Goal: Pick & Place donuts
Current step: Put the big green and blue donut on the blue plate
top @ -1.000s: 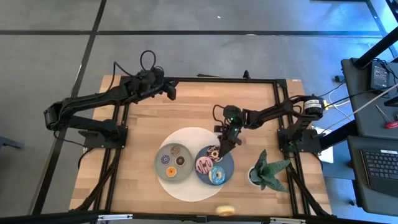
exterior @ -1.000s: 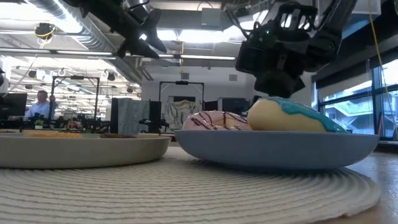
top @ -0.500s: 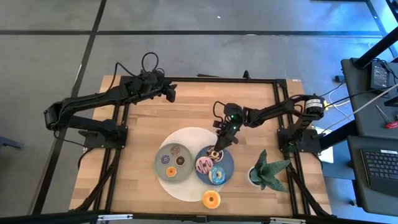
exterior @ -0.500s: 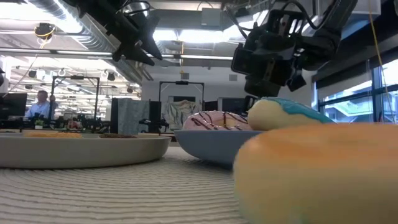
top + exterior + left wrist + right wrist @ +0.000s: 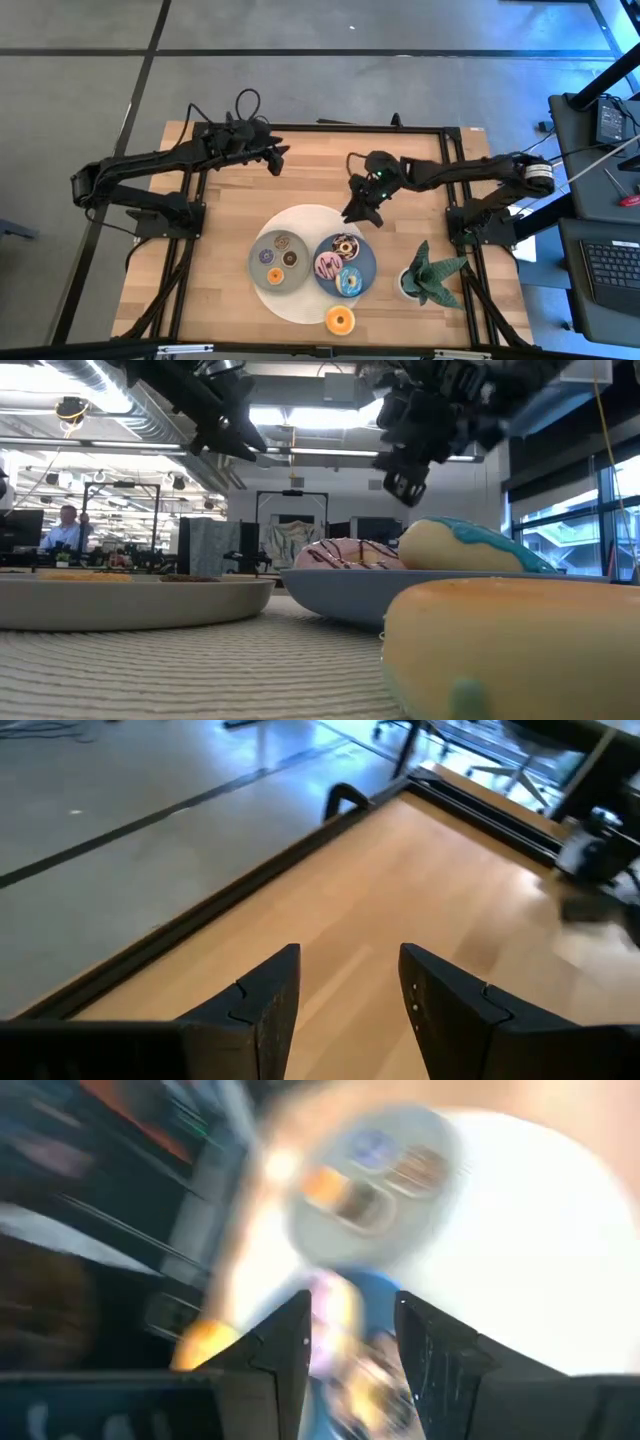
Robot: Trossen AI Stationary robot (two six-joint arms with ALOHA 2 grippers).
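Note:
A blue plate [image 5: 371, 262] on a round white mat [image 5: 308, 216] holds a chocolate donut [image 5: 344, 245], a pink donut [image 5: 328, 265] and a blue-iced donut [image 5: 349, 282]. Beside it, a grey plate [image 5: 254, 262] carries several tiny donuts [image 5: 275, 275]. A yellow-orange donut [image 5: 340, 320] lies flat at the mat's near edge. My right gripper [image 5: 353, 213] hangs open and empty above the mat's far edge, beyond the blue plate. Over the table's far left, my left gripper [image 5: 280, 158] is open and empty.
A potted green plant [image 5: 430, 272] stands to the right of the blue plate. A black frame [image 5: 330, 128] borders the wooden table. Bare wood lies between the two grippers and along the far side.
My right gripper has risen from the chocolate donut on the blue plate and drawn back toward the far edge, tipping up and rolling; the donut stays on the plate. The yellow-orange donut has come in from the near edge and settled at the mat's near rim.

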